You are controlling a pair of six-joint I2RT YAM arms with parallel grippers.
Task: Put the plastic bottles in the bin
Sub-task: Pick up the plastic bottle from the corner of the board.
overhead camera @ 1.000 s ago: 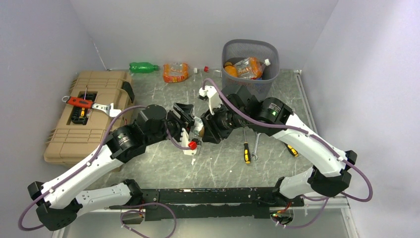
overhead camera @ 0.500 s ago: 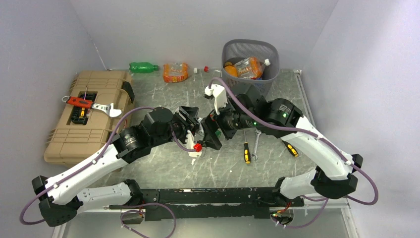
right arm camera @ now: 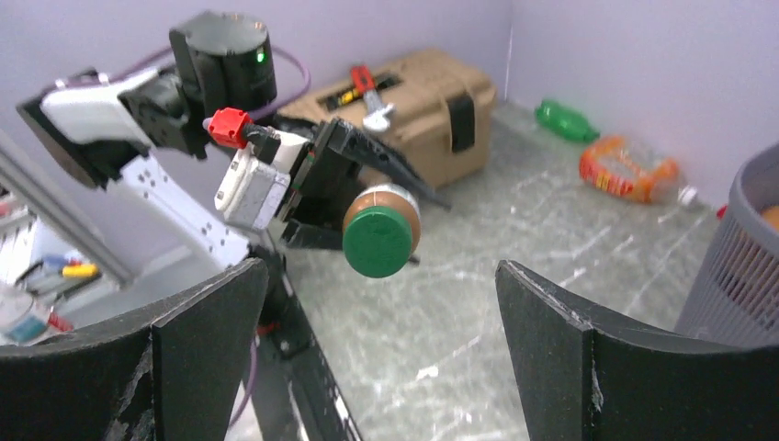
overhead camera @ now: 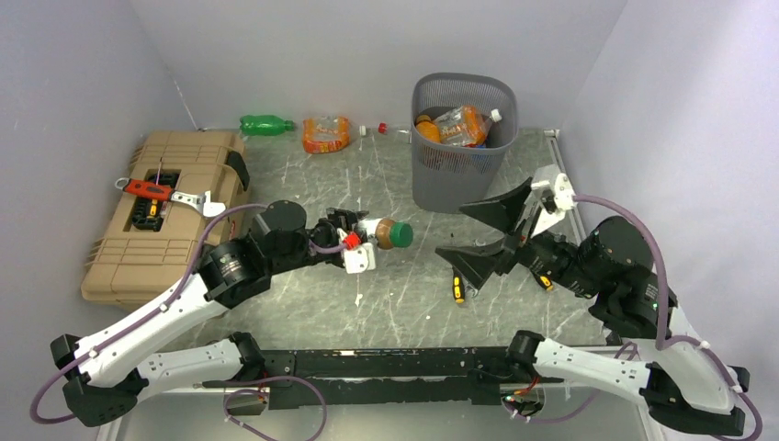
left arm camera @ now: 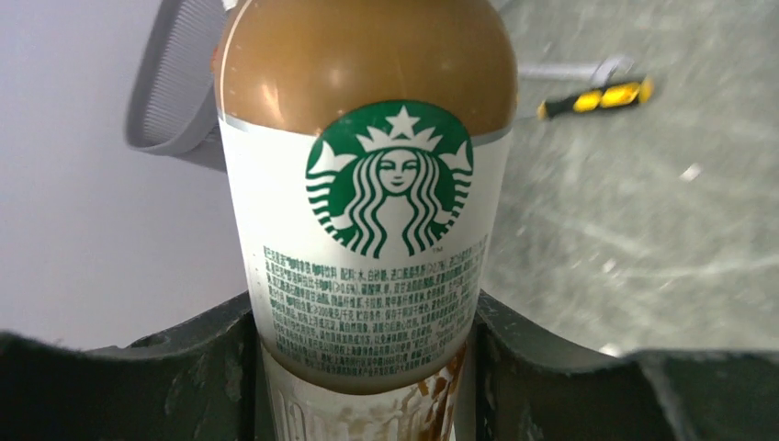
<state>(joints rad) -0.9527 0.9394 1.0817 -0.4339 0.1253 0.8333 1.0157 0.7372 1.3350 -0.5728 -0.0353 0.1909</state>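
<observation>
Right pincer (overhead camera: pixel 449 230) has withdrawn, spread wide; left pincer (overhead camera: pixel 365 232) clasps coffee bottle (overhead camera: pixel 389 234).

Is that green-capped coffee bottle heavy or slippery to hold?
The coffee bottle shows only brown drops inside, so probably light for its size. Its glossy label may slip between the fingers. Round, so likely rolls if laid down.

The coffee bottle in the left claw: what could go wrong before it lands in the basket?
The left gripper clamps the coffee bottle only near its base, sideways over the table, so it may slip out. The bin is piled close to its rim with bottles, so a dropped one could bounce off. The open right gripper hangs beside the route to the bin; the bottle might clip it.
</observation>
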